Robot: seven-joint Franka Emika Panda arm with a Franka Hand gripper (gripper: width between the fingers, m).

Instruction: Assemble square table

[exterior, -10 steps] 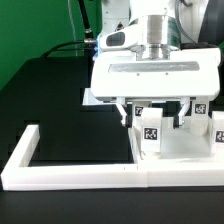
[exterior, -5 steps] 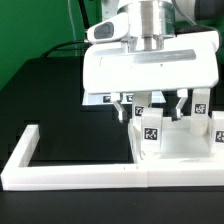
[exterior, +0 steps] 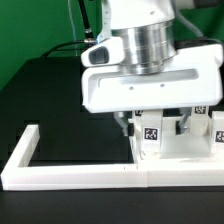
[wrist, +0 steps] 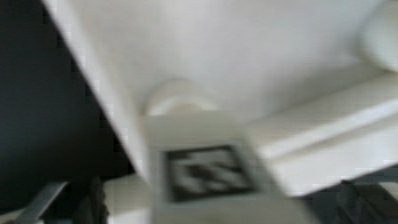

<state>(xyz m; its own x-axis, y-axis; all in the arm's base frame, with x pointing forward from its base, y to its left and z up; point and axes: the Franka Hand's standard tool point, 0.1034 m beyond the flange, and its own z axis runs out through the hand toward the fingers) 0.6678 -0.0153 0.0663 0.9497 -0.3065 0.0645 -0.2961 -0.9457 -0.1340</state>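
The slab lies flat inside the wall's corner; a tagged leg stands upright on it, long axis vertical; the gripper hangs above, open.

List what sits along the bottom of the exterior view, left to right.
Short arm of the L-shaped border wall → bare black table → tagged leg under the hand → another tagged leg at the right edge.

Open: black table on the exterior view's left.
Blocked: tagged leg on slab, border wall in front.
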